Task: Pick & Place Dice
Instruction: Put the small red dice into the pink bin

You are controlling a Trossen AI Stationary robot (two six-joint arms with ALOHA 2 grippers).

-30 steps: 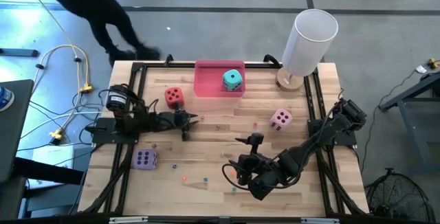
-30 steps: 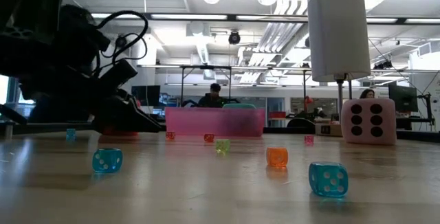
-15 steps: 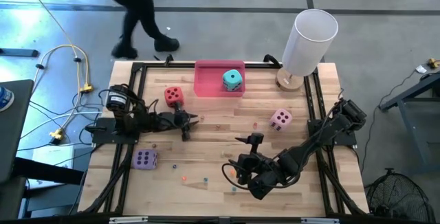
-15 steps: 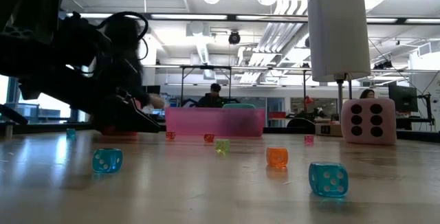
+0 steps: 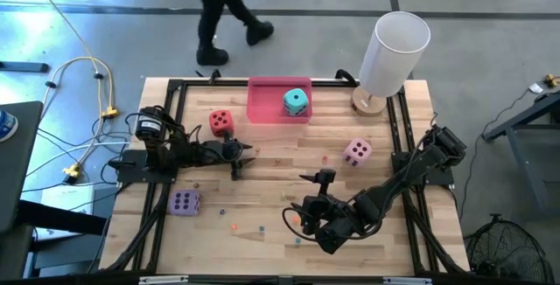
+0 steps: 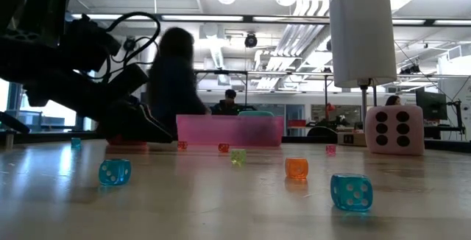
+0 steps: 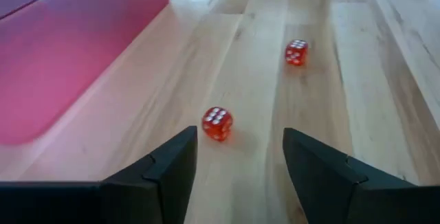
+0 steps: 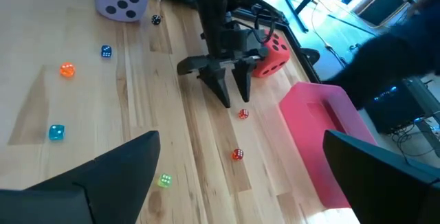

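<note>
My left gripper (image 7: 239, 135) stands open low over the table at mid-left (image 5: 243, 158), pointing toward the right edge. A tiny red die (image 7: 217, 124) lies on the wood just ahead of its fingertips, untouched; a second one (image 7: 296, 52) lies farther on. The big red die (image 5: 221, 122) sits behind the left arm. The teal die (image 5: 296, 101) rests in the pink tray (image 5: 267, 101), the pink die (image 5: 357, 152) at the right and the purple die (image 5: 185, 203) at the near left. My right gripper (image 5: 302, 199) hangs wide open above the near middle, holding nothing.
Several tiny dice lie scattered on the near half of the table, among them a blue one (image 6: 115, 171), an orange one (image 6: 296, 168) and a green one (image 6: 238, 156). A white cylinder (image 5: 394, 49) stands at the far right corner. A person (image 5: 223, 14) walks past the far edge.
The person behind the table's far edge has walked from left toward the right. Both arms and all the dice stay where they were.
</note>
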